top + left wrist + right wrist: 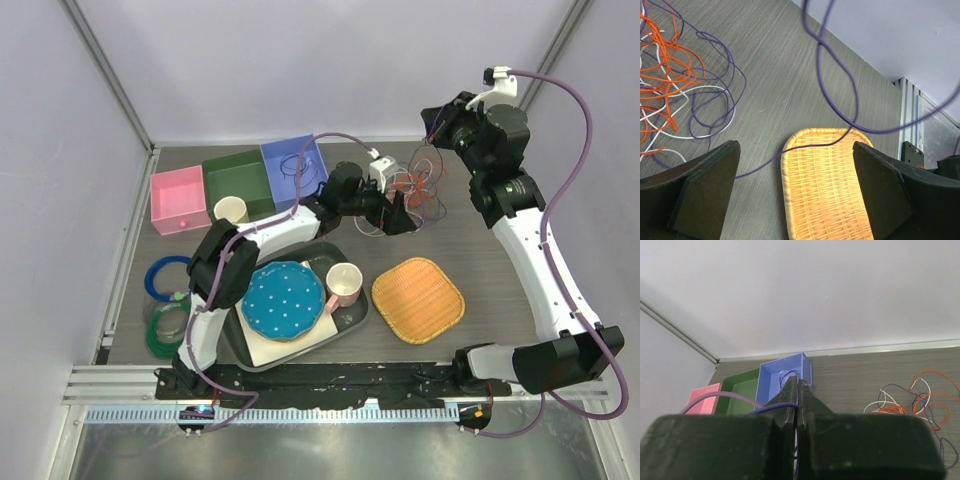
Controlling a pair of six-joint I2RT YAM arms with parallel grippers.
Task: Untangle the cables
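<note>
The cables (420, 190) lie in a loose tangle of orange, white and dark purple strands at the back middle of the table. My left gripper (403, 218) is open just in front of the tangle. In the left wrist view its fingers (705, 195) stand wide apart, the tangle (675, 80) is at the upper left, and a purple strand (835, 100) hangs across the gap without being held. My right gripper (437, 118) is raised above the tangle. In the right wrist view it (798, 382) is shut on a purple cable (775, 406).
Pink (178, 200), green (238, 178) and blue (295, 160) bins stand at the back left; a purple coil (790, 374) lies in the blue one. A wicker tray (418, 298) lies front right. A dark tray (355, 318) holds a dotted plate and a pink mug. Rings (165, 300) lie far left.
</note>
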